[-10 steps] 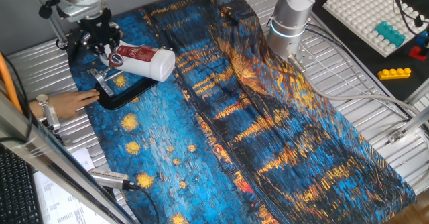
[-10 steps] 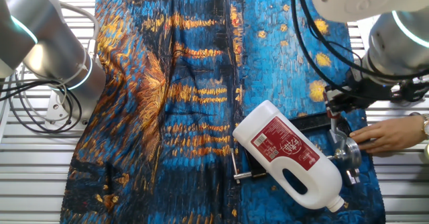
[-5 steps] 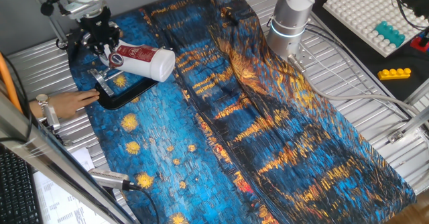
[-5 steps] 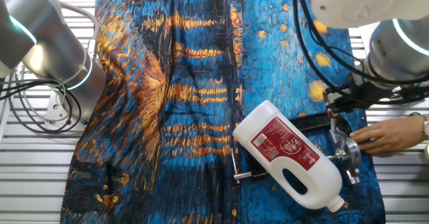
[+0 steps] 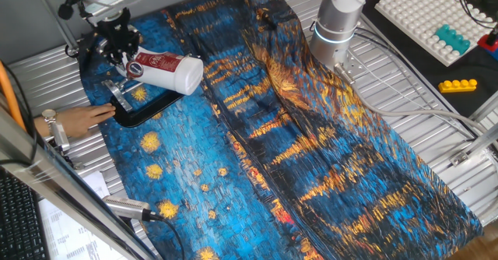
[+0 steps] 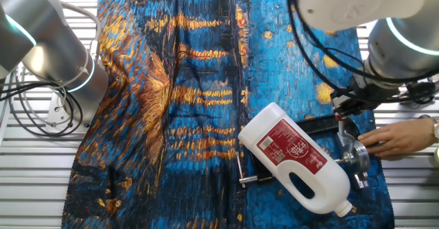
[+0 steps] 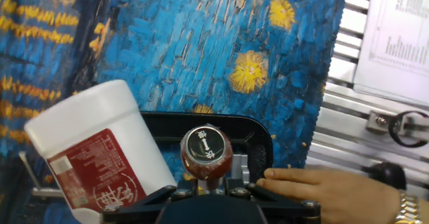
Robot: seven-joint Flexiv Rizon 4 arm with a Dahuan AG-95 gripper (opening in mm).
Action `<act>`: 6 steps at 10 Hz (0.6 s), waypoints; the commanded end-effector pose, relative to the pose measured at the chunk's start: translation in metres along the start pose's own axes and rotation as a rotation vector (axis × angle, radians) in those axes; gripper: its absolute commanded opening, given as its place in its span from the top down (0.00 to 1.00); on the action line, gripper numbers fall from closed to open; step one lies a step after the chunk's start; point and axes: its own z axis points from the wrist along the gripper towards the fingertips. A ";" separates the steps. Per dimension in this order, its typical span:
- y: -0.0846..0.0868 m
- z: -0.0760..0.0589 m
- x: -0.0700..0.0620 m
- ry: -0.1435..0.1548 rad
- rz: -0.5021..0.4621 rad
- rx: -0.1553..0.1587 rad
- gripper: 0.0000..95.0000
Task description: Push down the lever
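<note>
In the hand view the lever [image 7: 206, 150] stands straight ahead of me, its red-brown tip topped by a black cap with white marks. My gripper [image 7: 212, 182] has its black fingers [image 7: 179, 192] right at the tip. The lever rises from the clamp's black base [image 7: 251, 133], which lies on the blue painted cloth. From the fixed views my gripper [image 5: 118, 56] [image 6: 345, 117] hangs over the clamp base [image 5: 148, 110] [image 6: 319, 126] and leaves the lever's silver stem in view.
A white bottle with a red label [image 7: 100, 157] [image 5: 170, 71] [image 6: 295, 159] lies across the base, beside the lever. A person's hand [image 7: 315, 190] [image 5: 74, 120] [image 6: 398, 140] rests on the base's edge. A second arm [image 5: 340, 19] [image 6: 48, 44] stands beyond the cloth.
The upper part of my arm has shifted a little sideways. The gripper, the bottle and the hand stay where they were.
</note>
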 end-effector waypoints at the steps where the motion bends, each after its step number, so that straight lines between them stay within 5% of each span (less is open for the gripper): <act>1: -0.001 0.000 0.000 -0.025 -0.009 -0.006 0.80; 6: -0.001 0.000 0.000 -0.046 -0.033 0.000 0.80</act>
